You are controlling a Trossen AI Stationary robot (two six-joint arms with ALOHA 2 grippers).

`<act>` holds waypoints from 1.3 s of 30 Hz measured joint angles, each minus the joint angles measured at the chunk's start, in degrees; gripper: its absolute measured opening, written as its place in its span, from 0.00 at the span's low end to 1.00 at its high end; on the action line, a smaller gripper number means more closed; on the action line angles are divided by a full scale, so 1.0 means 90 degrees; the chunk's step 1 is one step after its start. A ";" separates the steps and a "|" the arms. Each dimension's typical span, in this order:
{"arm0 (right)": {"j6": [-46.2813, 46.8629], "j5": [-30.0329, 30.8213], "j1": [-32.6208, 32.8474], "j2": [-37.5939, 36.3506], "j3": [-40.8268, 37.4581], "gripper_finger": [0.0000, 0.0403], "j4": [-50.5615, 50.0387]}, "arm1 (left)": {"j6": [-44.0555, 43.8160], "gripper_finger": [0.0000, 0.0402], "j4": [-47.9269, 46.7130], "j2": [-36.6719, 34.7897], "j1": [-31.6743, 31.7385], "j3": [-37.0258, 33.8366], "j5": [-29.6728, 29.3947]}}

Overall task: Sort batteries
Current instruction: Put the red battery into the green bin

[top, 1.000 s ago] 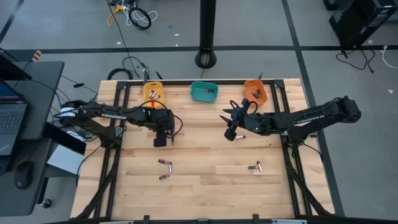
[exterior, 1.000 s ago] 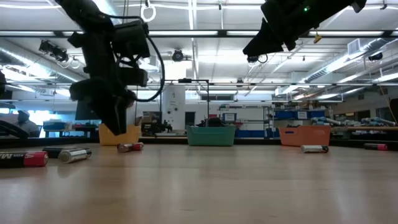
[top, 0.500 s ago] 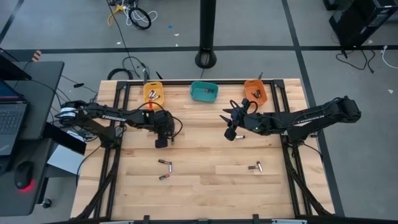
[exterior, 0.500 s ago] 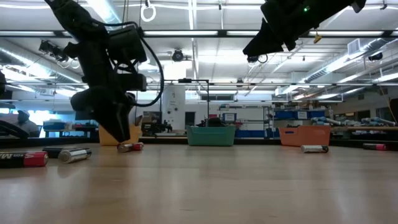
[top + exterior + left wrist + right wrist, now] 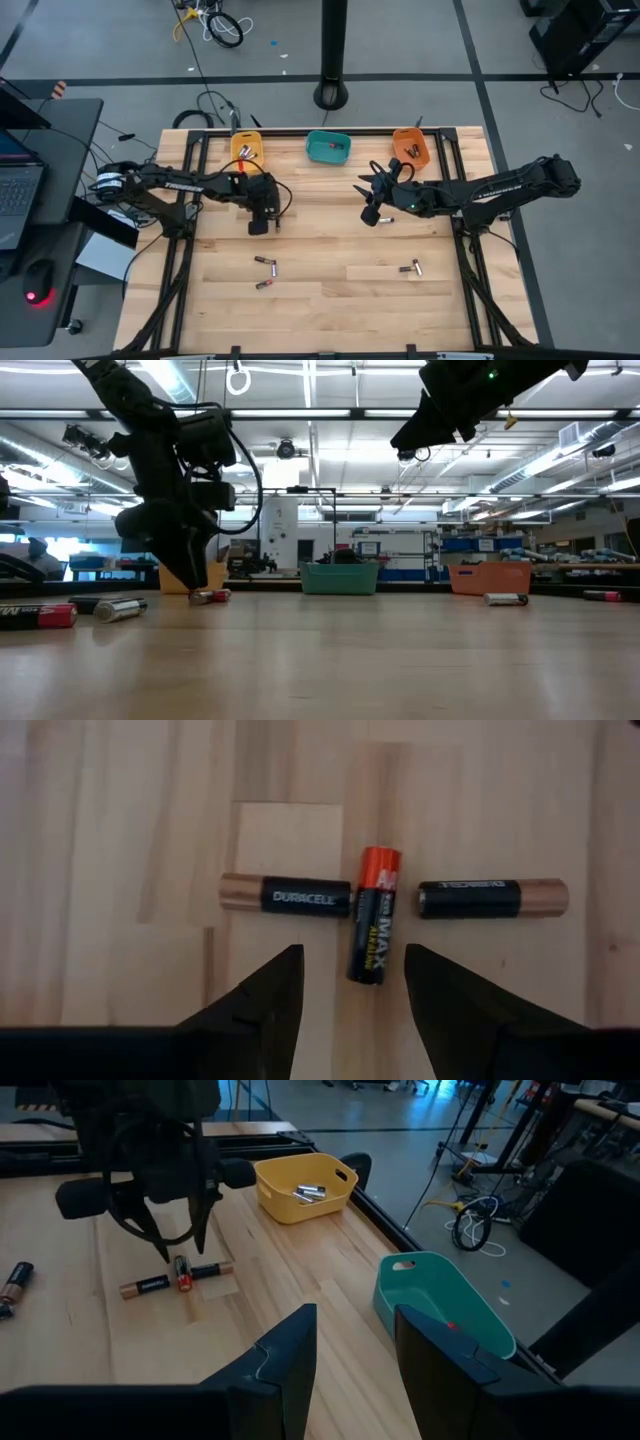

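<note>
Three batteries lie together on the wood below my left gripper point(image 5: 352, 992): a red-and-black one point(image 5: 372, 915) between two copper-and-black ones point(image 5: 285, 897) point(image 5: 493, 898). The open fingers stand on either side of the red battery's near end, just above the table, touching nothing. In the high view this gripper point(image 5: 258, 225) sits left of centre. My right gripper point(image 5: 368, 213) hangs open above the table's middle right, well off the surface point(image 5: 450, 410). More batteries lie loose nearer the front point(image 5: 265, 261) point(image 5: 263, 284) point(image 5: 410, 267).
A yellow bin point(image 5: 247, 150), a teal bin point(image 5: 328, 147) and an orange bin point(image 5: 410, 148) stand in a row at the far edge; the yellow one holds batteries point(image 5: 305, 1192). Bare wood lies between the arms and along the near edge.
My left gripper has come down a little toward the three batteries under it, staying open. The right arm and the batteries have kept still.
</note>
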 joint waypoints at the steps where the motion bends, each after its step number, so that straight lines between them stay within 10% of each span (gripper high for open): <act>1: -0.0002 0.0000 0.0000 -0.0002 0.0000 0.36 0.0000 | 0.0003 0.45 0.0000 0.0028 0.0000 0.0000 0.0007; 12: -0.0007 0.0000 0.0000 0.0000 0.0000 0.36 0.0000 | 0.0140 0.42 0.0209 0.0557 0.0004 0.0022 0.0045; 25: -0.0009 0.0000 0.0000 0.0000 -0.0001 0.36 0.0000 | 0.0301 0.12 0.0216 0.0568 -0.0004 0.0022 0.0173; 39: -0.0009 0.0000 0.0000 0.0000 -0.0002 0.36 0.0000 | 0.0453 0.12 0.0001 0.0593 -0.0020 0.0183 0.0149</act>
